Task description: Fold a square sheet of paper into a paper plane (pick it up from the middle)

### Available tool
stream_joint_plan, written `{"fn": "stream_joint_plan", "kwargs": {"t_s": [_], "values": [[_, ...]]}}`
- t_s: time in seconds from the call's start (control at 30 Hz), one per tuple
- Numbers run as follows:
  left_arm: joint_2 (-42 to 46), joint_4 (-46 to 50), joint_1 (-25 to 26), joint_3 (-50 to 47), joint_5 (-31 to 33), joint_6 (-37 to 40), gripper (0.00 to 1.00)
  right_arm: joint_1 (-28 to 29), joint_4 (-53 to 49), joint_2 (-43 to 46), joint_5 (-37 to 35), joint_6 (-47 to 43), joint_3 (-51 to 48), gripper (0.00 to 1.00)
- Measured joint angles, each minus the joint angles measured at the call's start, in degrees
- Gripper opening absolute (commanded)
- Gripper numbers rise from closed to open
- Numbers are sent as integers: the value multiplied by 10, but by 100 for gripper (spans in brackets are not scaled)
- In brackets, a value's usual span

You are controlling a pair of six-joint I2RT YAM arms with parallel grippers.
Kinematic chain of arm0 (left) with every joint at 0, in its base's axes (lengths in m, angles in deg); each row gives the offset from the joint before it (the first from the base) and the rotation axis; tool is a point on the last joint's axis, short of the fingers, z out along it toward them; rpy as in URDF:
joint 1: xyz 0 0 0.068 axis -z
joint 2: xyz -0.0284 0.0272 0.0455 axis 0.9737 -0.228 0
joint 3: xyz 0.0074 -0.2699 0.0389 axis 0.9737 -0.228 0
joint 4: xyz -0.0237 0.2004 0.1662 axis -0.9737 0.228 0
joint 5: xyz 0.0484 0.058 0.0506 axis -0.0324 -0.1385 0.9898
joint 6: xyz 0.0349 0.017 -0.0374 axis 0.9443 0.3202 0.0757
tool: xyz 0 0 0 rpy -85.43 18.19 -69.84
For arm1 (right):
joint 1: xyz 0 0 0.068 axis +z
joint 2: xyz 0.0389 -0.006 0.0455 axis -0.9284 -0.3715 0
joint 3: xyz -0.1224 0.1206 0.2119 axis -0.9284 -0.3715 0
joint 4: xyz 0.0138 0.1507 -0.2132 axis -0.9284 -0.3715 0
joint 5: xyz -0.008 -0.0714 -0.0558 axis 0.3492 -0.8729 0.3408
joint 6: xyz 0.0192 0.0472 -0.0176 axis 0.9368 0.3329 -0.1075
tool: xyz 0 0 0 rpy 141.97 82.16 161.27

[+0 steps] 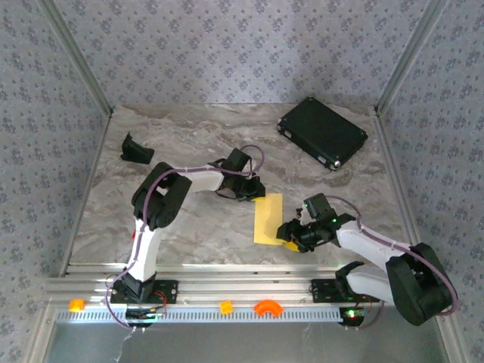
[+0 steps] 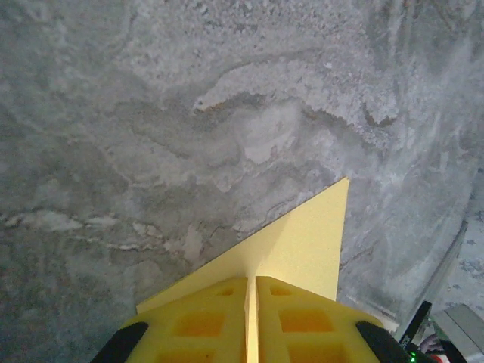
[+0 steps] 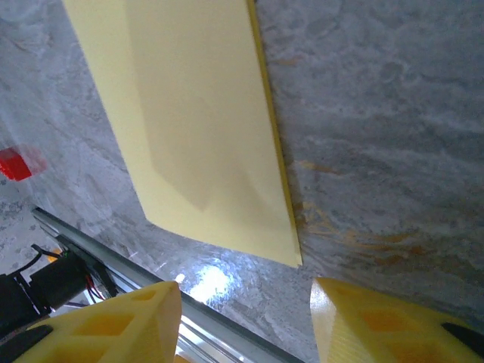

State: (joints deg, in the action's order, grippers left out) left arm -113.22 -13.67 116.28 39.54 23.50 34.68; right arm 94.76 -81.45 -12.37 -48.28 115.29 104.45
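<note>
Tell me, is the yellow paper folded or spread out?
Folded: the paper is a narrow strip, not a square, with two layers showing along one long edge.

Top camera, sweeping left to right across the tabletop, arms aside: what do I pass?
small black bracket → folded yellow sheet of paper → black rectangular case

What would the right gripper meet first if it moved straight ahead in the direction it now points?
The right gripper would most likely meet the near edge of the yellow paper, lying flat on the table just ahead of its open fingers. Depth is unclear; it might touch the table first.
</note>
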Motion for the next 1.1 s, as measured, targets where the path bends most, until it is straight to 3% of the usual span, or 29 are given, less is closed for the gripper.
{"fn": "stream_joint_plan", "kwargs": {"t_s": [0.37,0.87,1.1], "values": [[6,-40,-3,-23,-10,0,13,1,46,-32,3,20,0,47],[8,-46,-3,-28,-10,0,12,6,2,-21,-18,19,10,48],[8,-48,-3,-29,-10,0,12,10,39,-36,-8,27,9,45]]}}
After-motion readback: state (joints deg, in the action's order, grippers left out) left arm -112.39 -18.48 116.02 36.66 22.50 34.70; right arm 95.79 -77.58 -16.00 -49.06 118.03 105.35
